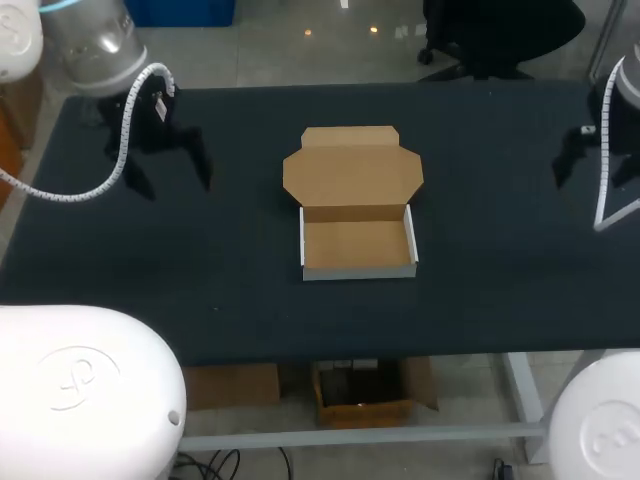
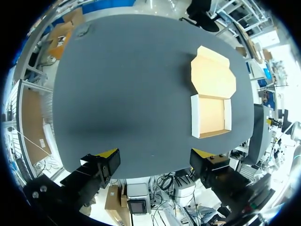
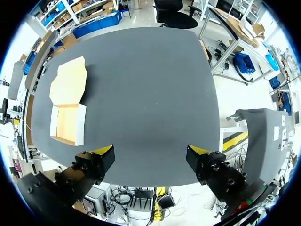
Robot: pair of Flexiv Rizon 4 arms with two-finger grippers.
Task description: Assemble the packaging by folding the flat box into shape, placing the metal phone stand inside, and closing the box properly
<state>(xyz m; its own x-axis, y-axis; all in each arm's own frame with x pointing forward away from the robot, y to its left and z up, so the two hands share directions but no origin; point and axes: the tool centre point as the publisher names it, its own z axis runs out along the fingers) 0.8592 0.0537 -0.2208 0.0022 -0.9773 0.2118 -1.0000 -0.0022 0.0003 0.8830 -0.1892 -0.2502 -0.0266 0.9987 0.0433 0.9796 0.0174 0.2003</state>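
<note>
The cardboard box [image 1: 358,245] stands in the middle of the dark table as a shallow tray, white outside and brown inside, with nothing in it. Its lid [image 1: 352,168] lies flat and open behind it. My left gripper [image 1: 172,178] hangs open above the table's far left, well away from the box. My right gripper [image 1: 592,160] hangs open above the far right edge. Seen from the left wrist, the box [image 2: 211,115] lies off to the right of the open gripper [image 2: 155,155]. From the right wrist, the box [image 3: 67,123] is off to the side of the open gripper [image 3: 150,151]. No metal phone stand shows in any view.
The dark table mat [image 1: 220,260] spreads wide around the box on every side. A white coiled cable [image 1: 110,170] hangs from my left arm, and another [image 1: 605,195] from my right arm.
</note>
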